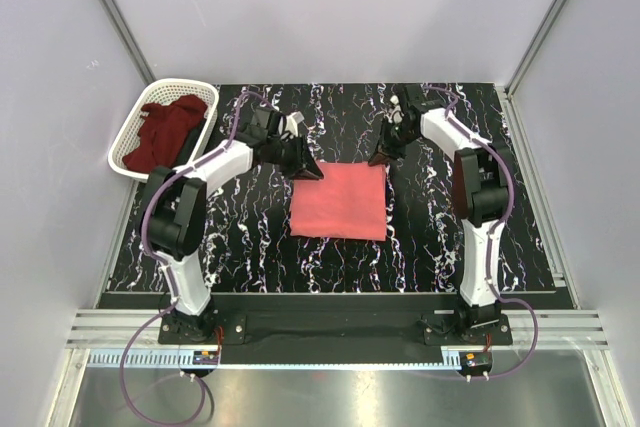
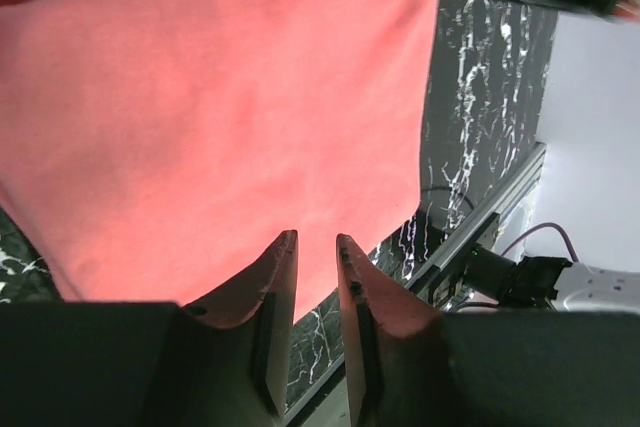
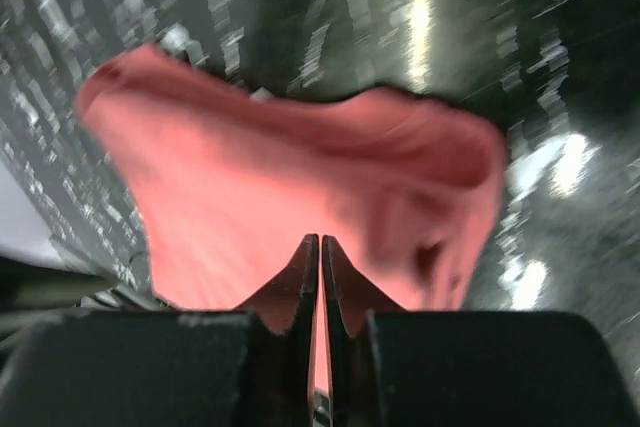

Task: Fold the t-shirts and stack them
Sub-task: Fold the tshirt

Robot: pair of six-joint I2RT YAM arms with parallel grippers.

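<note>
Top external: maroon t-shirt (image 1: 165, 132) in basket (image 1: 122, 154); left jaws released, right closed above pink t-shirt (image 1: 340, 202)

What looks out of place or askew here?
Nothing damaged. The maroon t-shirt lies crumpled in the white basket, unfolded; the far right corner of the pink t-shirt is bunched up.

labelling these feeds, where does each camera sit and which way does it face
Top external: above, behind the bases, looking down at the table, both arms visible.
Left wrist: on the left arm, facing the salmon-pink t-shirt, left gripper at bottom.
Right wrist: on the right arm, facing that shirt, right gripper at bottom.
Shared: all three show that shirt.
</note>
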